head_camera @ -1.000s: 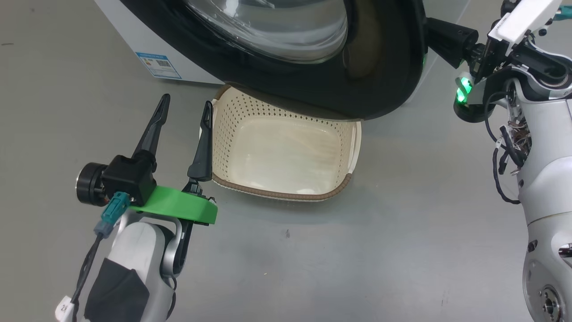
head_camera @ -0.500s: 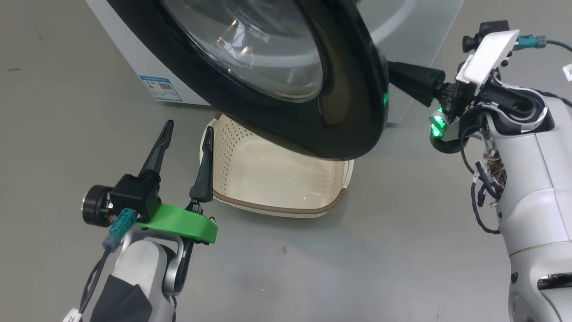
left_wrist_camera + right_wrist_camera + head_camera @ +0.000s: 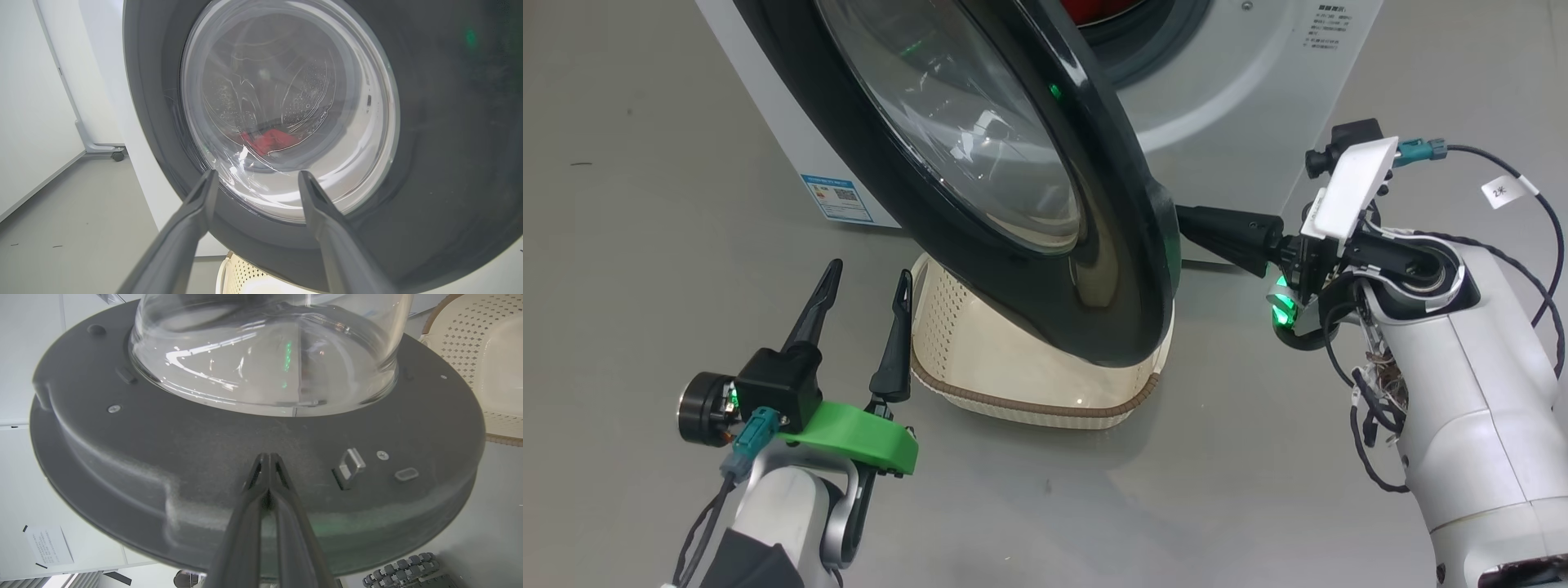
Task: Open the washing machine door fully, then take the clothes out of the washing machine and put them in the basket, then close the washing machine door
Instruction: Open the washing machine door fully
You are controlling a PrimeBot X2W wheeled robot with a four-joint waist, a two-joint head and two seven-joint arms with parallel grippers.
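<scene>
At the door's (image 3: 980,163) free edge, 3 o'clock side in head view: right claw (image 3: 1186,222) is sitting fully shut and holding nothing. In its wrist view the claw (image 3: 267,457) looks to be touching the door's (image 3: 204,457) inner face, just beside the latch (image 3: 349,467).

Door is standing roughly half open, its plane running 11 to 5 o'clock, lower rim overhanging the basket (image 3: 1029,404).

Left claw (image 3: 867,271) is hanging wide open and empty at 7 o'clock, fingers pointing to 12, facing the door's outer glass (image 3: 286,102).

Clothes (image 3: 1094,10) are lying inside the washer (image 3: 1241,98) at 12 o'clock, red showing past the door rim and through the glass in the left wrist view (image 3: 269,141).

My read: hinge is on the left, so the remaining swing is heading toward 9 o'clock. Right arm is nearer and on the correct face to push. Left claw looks to be parked in that swing path, which is a risk.
</scene>
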